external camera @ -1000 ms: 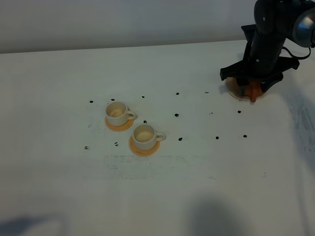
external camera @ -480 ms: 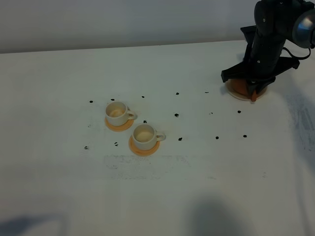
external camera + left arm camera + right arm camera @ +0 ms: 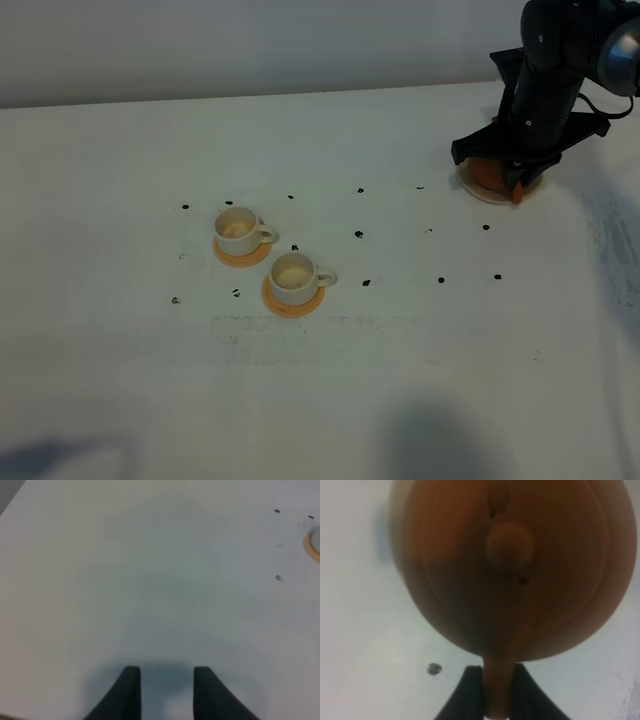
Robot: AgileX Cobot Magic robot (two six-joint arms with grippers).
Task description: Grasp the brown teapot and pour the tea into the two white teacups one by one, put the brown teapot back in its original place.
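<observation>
The brown teapot (image 3: pixel 485 175) sits on the pale beige disc (image 3: pixel 492 196) at the far right of the table, mostly covered by my right arm. In the right wrist view the teapot (image 3: pixel 505 565) fills the frame with its lid knob up. My right gripper (image 3: pixel 497 695) is shut on its straight handle, which is pinched between the two dark fingers (image 3: pixel 472 692). The two white teacups (image 3: pixel 238 228) (image 3: pixel 293 275) stand on orange coasters at centre left, showing cream insides. My left gripper (image 3: pixel 166 690) hangs open over bare table with nothing between its fingers. No tea is visible.
Several small black marks (image 3: pixel 359 234) dot the white table between the cups and the teapot. An orange coaster's edge (image 3: pixel 313 545) shows at the side of the left wrist view. The wall runs along the table's far edge.
My right gripper has closed on the teapot's handle; a second ago its jaws stood wide around it. The cups have not moved.
</observation>
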